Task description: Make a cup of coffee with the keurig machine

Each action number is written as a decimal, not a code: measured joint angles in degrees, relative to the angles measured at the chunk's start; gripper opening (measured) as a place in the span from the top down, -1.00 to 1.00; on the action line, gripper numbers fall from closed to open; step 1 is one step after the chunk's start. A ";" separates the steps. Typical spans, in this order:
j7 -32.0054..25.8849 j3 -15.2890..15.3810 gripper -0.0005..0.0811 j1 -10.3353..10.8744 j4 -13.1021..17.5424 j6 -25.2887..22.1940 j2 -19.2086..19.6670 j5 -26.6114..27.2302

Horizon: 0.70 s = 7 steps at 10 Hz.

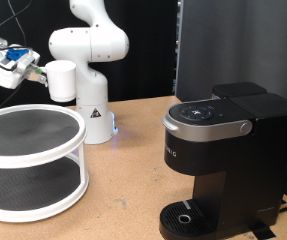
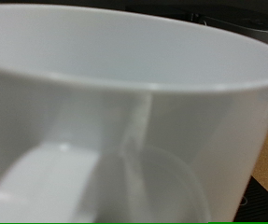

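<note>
Gripper [image 1: 28,70] at exterior view's upper left, closed on cup [image 1: 62,80], held in air above white two-tier rack [image 1: 33,160]. Wrist view filled by cup [image 2: 124,103] wall and handle. Keurig machine [image 1: 223,150] at exterior view's right, well apart from cup; lid down, drip tray [image 1: 188,217] bare. Judged early stage: cup lifted, not yet under spout. Surface: tan wooden table [image 1: 123,190]. White arm base [image 1: 88,70] behind; dark backdrop.

Gripper [image 1: 33,72] at exterior view's top left holds small white cylindrical cup [image 1: 62,81] up in air, above white two-tier round rack w/ dark mesh shelves [image 1: 33,160]. Boxy matte-black keurig machine [image 1: 226,150] sits well apart at right, lid down.
</note>
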 joint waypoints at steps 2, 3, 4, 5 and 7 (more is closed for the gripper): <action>1.04 0.64 0.83 0.64 -1.02 1.65 0.22 4.08; 1.48 1.69 0.83 1.44 -1.83 4.17 0.27 6.73; 1.70 3.15 0.83 2.45 -2.76 7.75 0.35 9.68; 1.74 4.76 0.83 3.62 -3.76 12.12 0.48 12.84; 1.44 7.86 0.83 6.62 -5.54 21.96 0.92 19.67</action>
